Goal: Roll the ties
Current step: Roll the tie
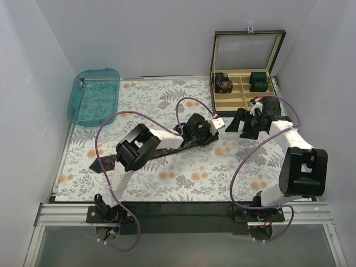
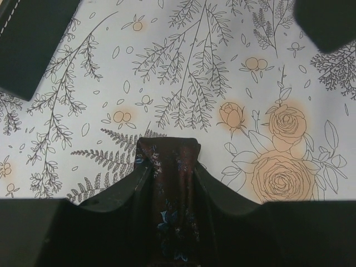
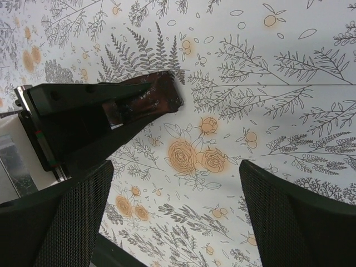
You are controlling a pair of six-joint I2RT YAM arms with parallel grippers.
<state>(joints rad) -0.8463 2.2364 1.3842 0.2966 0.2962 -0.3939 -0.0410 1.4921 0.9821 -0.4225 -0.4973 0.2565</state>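
- Your left gripper [image 2: 168,169] is letting go of the end of the brown tie [image 2: 167,149].
- Your right gripper [image 3: 175,172] is wide open over the flowery cloth [image 3: 289,67], near that tie end.

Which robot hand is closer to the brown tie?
Left. The left gripper is letting go of the brown tie at its end; the right gripper hangs open beside it, not touching.

Bench [image 1: 167,183]: floral-patterned.
Tie [image 1: 105,163]: lies diagonally, pointed end near-left.
Left end effector [image 1: 210,138]: at the Tie's right end.
Right end effector [image 1: 245,127]: just beside it, below the open box [image 1: 245,40].
Tray [image 1: 94,97]: back left.
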